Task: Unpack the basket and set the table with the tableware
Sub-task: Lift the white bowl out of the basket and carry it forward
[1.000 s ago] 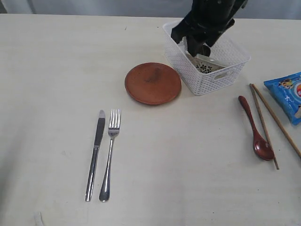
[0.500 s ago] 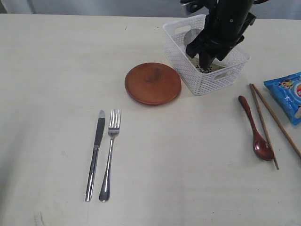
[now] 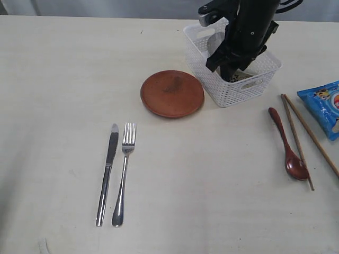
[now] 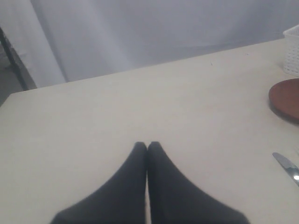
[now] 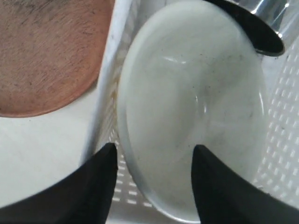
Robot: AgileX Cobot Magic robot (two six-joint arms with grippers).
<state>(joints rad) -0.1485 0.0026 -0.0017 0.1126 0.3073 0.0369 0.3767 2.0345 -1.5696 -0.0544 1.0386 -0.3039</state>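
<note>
The white basket [image 3: 233, 90] stands at the back right of the table [image 3: 212, 185]. My right gripper [image 3: 230, 69] reaches down into it. In the right wrist view this gripper [image 5: 154, 147] is open and straddles the rim of the pale grey-green bowl [image 5: 196, 102]. One finger is inside the bowl, the other between the bowl and the basket wall [image 5: 110, 70]. The steel cup [image 5: 261, 18] lies beyond the bowl. The reddish-brown plate [image 3: 172, 93] sits left of the basket. The knife [image 3: 107, 172] and fork [image 3: 123, 174] lie side by side. The left gripper [image 4: 147, 145] is shut and holds nothing.
A dark red spoon [image 3: 288, 148] and brown chopsticks [image 3: 296, 137] lie at the right, beside a blue chip bag [image 3: 326, 106] at the edge of the view. The left wrist view shows the plate's edge [image 4: 286, 98] and the knife tip [image 4: 286, 163].
My right arm has swung right and come down deeper into the basket, with its jaws at the same width. Nothing on the table has moved.
</note>
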